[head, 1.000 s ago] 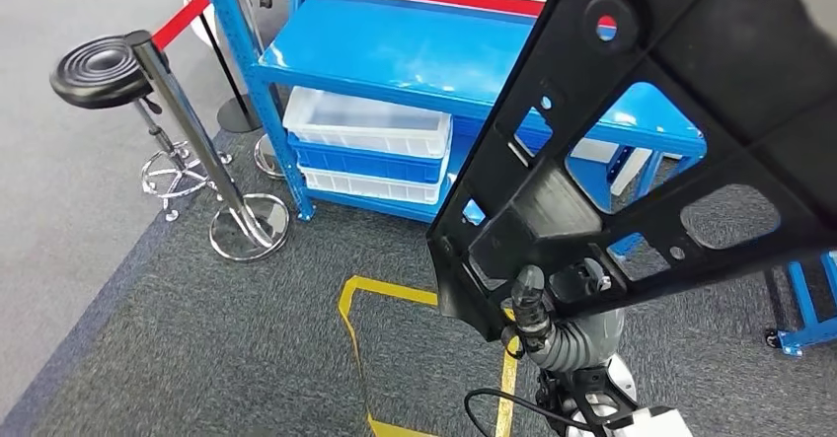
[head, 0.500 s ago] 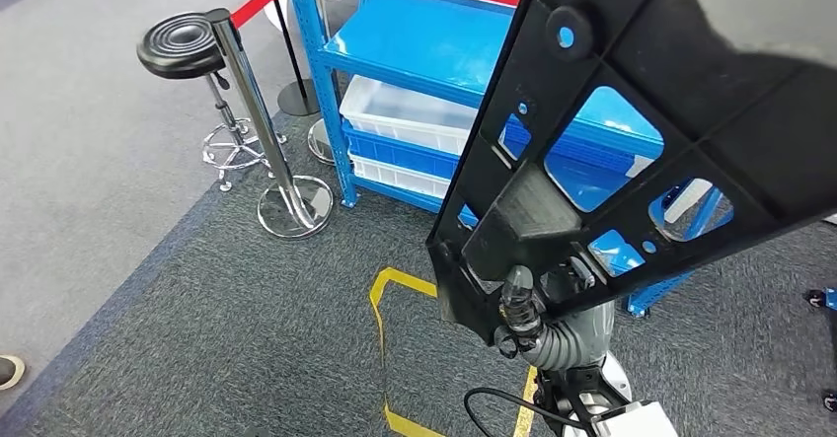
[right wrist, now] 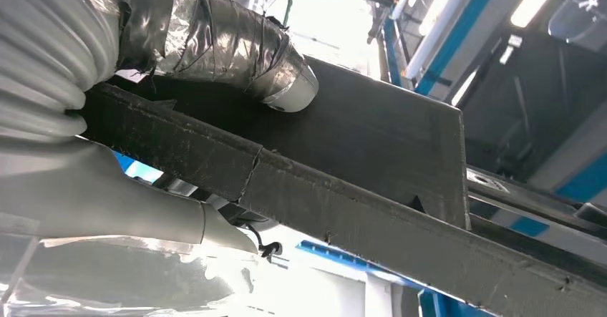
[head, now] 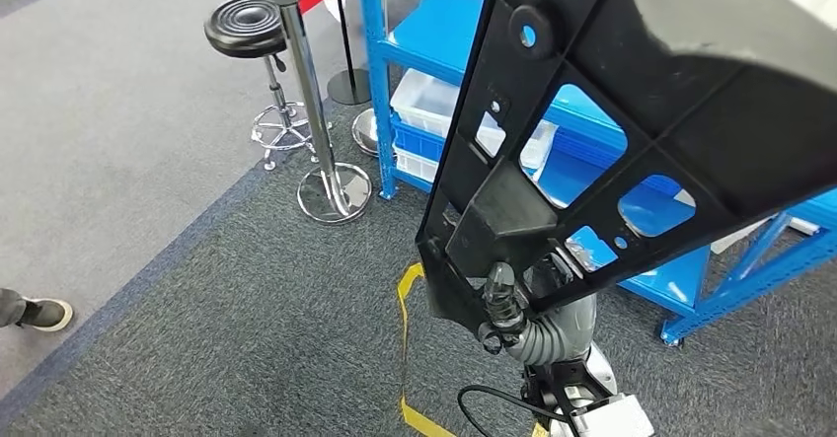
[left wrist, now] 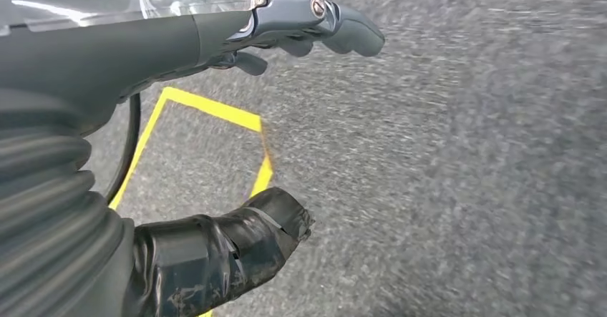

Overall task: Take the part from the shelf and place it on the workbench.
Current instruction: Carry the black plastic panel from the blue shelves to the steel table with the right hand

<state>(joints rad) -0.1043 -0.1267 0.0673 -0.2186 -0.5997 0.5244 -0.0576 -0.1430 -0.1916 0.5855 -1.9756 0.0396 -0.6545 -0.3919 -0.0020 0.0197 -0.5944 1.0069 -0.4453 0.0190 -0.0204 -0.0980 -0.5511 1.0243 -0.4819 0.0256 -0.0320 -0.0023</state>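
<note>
We record the part (head: 651,92) as matt black moulded plastic, rough along its edges; the shelf (head: 449,23) as glossy blue-painted metal; the stanchion post (head: 311,102) as polished chrome; the floor (head: 197,338) as coarse grey carpet.

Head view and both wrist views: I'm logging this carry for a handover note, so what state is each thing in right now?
Large black ribbed plastic part: lifted off the shelf, held up, tilted.
Right hand: grips the part's edge.
Left hand: holds nothing, fingers apart, above grey carpet.
Blue metal shelf: standing, top level bare where visible.
White plastic bins: stacked on a lower level.
Black round stool: upright.
Chrome barrier post: upright.
</note>
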